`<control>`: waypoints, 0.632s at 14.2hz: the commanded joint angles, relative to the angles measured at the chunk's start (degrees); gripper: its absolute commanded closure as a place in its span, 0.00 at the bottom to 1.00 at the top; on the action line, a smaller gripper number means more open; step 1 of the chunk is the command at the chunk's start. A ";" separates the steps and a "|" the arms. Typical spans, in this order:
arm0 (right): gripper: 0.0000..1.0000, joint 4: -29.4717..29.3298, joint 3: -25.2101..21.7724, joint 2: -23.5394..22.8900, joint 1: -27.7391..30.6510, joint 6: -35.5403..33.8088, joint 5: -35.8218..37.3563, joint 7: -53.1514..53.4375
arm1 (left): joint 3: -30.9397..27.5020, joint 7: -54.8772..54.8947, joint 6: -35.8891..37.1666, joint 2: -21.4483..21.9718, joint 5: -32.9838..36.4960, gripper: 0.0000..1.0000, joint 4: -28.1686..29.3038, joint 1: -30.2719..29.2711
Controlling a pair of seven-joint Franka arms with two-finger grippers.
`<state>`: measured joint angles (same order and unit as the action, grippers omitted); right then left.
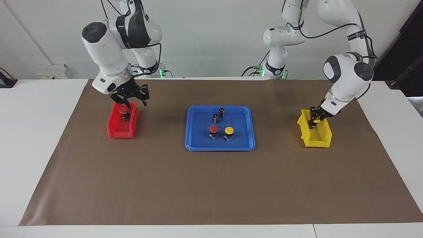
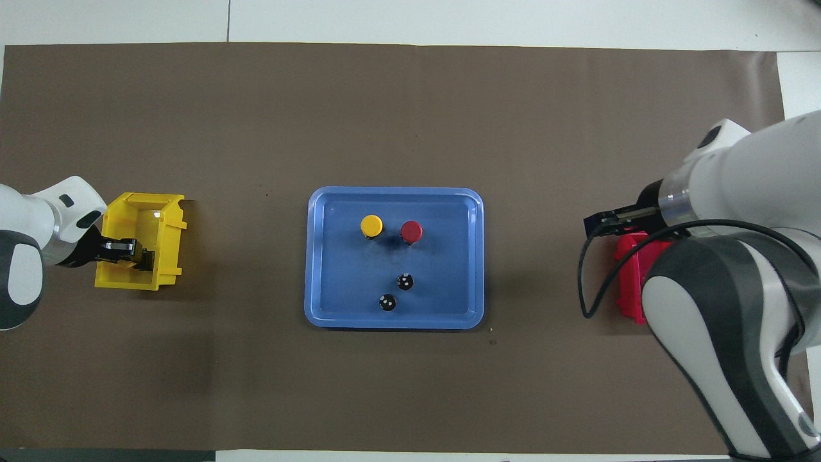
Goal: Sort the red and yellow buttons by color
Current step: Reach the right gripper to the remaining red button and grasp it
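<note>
One red button [image 1: 214, 129] and one yellow button [image 1: 229, 130] stand side by side on the blue tray [image 1: 219, 147], also seen in the overhead view as red [image 2: 411, 230] and yellow [image 2: 371, 225]. Another red button [image 1: 123, 110] lies in the red bin [image 1: 119, 132]. My right gripper [image 1: 130, 100] is open and empty, raised by that bin's end farther from the robots. My left gripper [image 1: 314, 121] is low inside the yellow bin [image 1: 319, 142], shut on a yellow button [image 1: 317, 121]. In the overhead view my right arm hides most of the red bin [image 2: 625, 301].
Two dark plain cylinders [image 1: 221, 112] [image 1: 215, 117] stand on the tray, nearer the robots than the buttons. Brown paper [image 1: 211, 185] covers the table. The red bin is toward the right arm's end, the yellow bin toward the left arm's end.
</note>
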<state>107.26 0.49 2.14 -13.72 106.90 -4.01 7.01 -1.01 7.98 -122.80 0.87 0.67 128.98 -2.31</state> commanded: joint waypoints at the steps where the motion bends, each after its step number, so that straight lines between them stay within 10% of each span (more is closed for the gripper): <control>1: 0.23 -13.97 -0.22 -10.20 -4.89 -2.31 -0.47 9.91 | 0.48 0.63 -3.66 1.24 1.18 0.98 3.38 -0.77; 3: 0.23 -19.43 -0.22 -15.92 -8.06 -0.65 -0.12 15.37 | 0.48 0.63 -3.85 1.24 1.18 0.96 3.38 -0.77; 6: 0.23 -19.89 -0.22 -20.93 -12.72 7.86 0.23 21.27 | 0.57 0.80 -3.76 1.06 1.18 0.62 2.86 -0.77; 9: 0.23 -19.98 -0.31 -25.33 -17.02 11.48 1.19 27.25 | 0.57 0.72 -3.76 1.06 1.18 0.57 2.77 -0.68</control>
<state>89.54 0.45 -20.05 -28.38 117.45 -3.85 30.67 -0.93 8.12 -124.25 1.39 0.68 129.82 -2.31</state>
